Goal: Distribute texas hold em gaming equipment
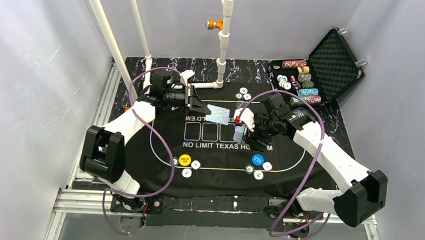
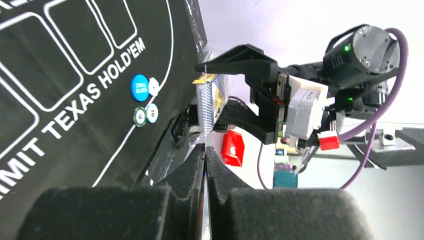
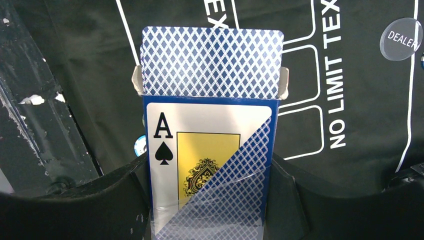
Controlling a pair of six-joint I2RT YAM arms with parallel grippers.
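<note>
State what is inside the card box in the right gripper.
Blue-backed cards stick out of the open box. Their lower parts, faces and number are hidden by its walls.

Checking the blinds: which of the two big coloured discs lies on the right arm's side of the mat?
The blue disc, marked small blind; the yellow disc lies over on the left.

The right tool [image 3: 207, 192] grips an ace-of-spades card box [image 3: 207, 165], blue-backed cards [image 3: 211, 60] protruding.
</note>
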